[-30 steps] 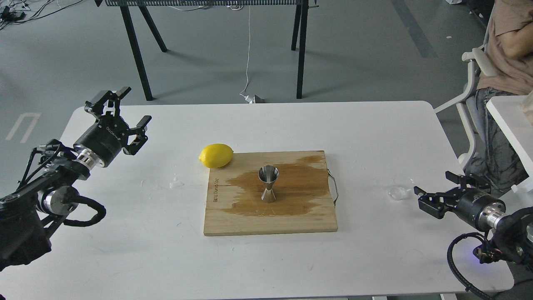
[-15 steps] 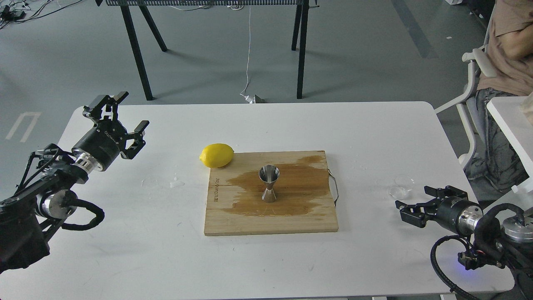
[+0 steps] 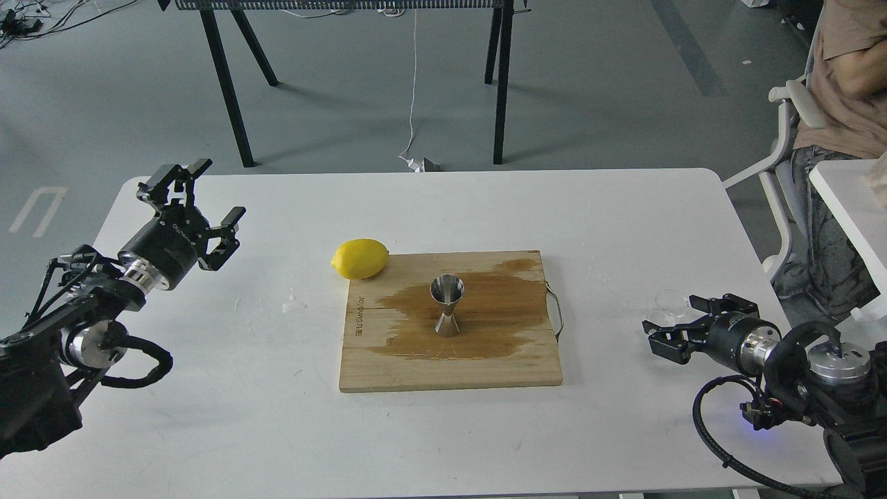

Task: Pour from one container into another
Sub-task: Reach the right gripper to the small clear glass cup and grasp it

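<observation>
The clear cup [image 3: 669, 303] stands low on the white table [image 3: 624, 229] near its right edge. My right gripper [image 3: 675, 323] is open just in front of it, one finger beside the cup's right side and the other below its left; I cannot tell whether they touch it. The steel jigger [image 3: 447, 305] stands upright in the middle of a wooden board [image 3: 388, 367], on a dark wet stain. My left gripper [image 3: 197, 197] hovers open and empty over the table's far left.
A lemon [image 3: 359, 258] lies against the board's back left corner. A small puddle [image 3: 294, 303] glistens left of the board. A seated person [image 3: 842, 104] and a second white table [image 3: 849, 201] are close on the right.
My right gripper has slid left and forward, up to the clear cup. My left gripper has sunk slightly. The jigger, board and lemon have not moved.
</observation>
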{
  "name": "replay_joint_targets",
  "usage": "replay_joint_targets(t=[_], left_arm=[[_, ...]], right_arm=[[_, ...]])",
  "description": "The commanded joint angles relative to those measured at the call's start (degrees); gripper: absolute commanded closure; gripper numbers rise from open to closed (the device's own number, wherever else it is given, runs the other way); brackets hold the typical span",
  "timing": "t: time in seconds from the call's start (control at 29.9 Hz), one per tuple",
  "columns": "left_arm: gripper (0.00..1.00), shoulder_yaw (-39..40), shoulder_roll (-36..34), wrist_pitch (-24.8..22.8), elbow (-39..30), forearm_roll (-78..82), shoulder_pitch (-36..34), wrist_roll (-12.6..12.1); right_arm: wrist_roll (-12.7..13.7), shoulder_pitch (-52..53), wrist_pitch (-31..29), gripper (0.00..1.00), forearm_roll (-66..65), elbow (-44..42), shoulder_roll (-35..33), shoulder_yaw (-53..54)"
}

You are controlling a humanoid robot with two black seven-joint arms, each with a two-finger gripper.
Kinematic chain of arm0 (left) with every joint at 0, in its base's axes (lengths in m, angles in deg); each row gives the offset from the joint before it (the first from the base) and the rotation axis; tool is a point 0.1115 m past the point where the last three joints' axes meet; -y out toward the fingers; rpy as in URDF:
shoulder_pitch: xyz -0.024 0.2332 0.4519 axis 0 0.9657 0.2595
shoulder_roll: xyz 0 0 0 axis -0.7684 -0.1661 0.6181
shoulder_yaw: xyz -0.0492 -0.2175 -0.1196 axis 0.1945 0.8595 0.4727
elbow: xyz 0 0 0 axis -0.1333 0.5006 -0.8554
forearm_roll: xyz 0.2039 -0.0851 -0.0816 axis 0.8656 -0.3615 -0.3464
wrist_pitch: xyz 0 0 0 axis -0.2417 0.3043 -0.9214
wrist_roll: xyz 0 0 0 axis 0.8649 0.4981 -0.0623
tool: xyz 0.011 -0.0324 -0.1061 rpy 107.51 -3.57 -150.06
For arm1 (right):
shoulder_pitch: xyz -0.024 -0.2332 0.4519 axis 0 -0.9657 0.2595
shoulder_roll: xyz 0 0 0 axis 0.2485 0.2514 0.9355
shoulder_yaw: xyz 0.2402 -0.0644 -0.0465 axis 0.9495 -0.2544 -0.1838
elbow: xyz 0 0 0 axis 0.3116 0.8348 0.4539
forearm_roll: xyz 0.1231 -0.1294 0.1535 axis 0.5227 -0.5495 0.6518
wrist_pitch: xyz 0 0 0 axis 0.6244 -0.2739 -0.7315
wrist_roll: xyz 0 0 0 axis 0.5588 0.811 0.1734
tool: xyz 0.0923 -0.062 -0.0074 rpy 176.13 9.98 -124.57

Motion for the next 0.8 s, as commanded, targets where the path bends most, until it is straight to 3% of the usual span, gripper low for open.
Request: replay_joint_targets(t=[0.0, 0.3, 0.77], left_arm=[[0.08, 0.0, 0.0, 0.0, 0.0, 0.1, 0.5, 0.0], [0.08, 0.0, 0.2, 0.0, 2.2, 0.0, 0.6, 0.0], [0.07, 0.0, 0.3, 0.0, 3.4, 0.0, 0.8, 0.0]], right_arm=[[-0.1, 0.1, -0.2, 0.11, -0.2, -0.5, 0.6, 0.0], [-0.2, 0.1, -0.3, 0.29, -1.8, -0.4, 0.6, 0.0], [-0.2, 0.0, -0.8, 0.43, -2.6, -0.4, 0.6, 0.0]])
